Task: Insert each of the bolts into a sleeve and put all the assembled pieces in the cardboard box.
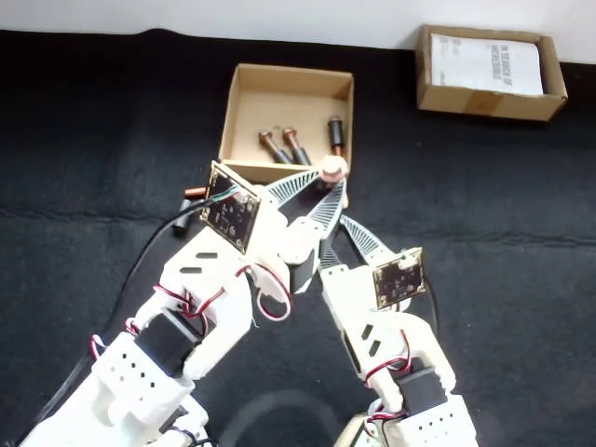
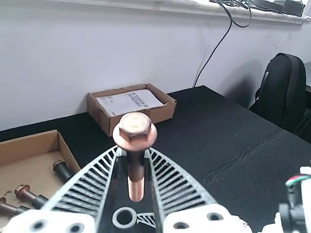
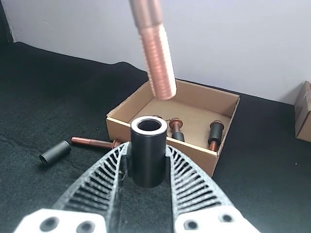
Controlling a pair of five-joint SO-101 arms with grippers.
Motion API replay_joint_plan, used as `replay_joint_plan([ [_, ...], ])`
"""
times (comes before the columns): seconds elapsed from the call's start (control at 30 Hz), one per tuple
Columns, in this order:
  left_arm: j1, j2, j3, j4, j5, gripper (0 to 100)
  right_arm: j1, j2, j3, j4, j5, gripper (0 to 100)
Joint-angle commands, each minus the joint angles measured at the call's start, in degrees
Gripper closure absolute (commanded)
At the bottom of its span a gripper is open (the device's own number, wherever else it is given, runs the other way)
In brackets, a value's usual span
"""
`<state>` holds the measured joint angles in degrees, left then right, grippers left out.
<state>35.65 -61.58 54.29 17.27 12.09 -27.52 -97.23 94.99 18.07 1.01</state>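
My left gripper (image 1: 321, 179) (image 2: 134, 167) is shut on a copper bolt (image 1: 332, 169) (image 2: 134, 145), held head up at the near edge of the cardboard box (image 1: 233, 121) (image 2: 29, 145) (image 3: 228, 104). Just below it, my right gripper (image 1: 333, 244) (image 3: 148, 167) is shut on an upright black sleeve (image 3: 148, 158) (image 2: 125, 217). The bolt's threaded tip (image 3: 158, 63) hangs slightly above the sleeve's open mouth, apart from it. Three assembled pieces (image 1: 295, 146) (image 3: 215, 133) lie inside the box.
A loose black sleeve (image 3: 54, 152) and a loose bolt (image 1: 196, 192) (image 3: 92, 142) lie on the black cloth beside the box's left wall. A second cardboard box (image 1: 489, 70) (image 2: 131, 104) holding a printed sheet stands at the back right. A dark backpack (image 2: 282, 92) sits beyond the table.
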Motion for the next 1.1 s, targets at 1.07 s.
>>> replay_joint_plan([
  [1.07,0.8,-1.0,16.6,-11.5,-9.8,99,0.0,0.0,7.8,-1.4,-0.4,99.1],
])
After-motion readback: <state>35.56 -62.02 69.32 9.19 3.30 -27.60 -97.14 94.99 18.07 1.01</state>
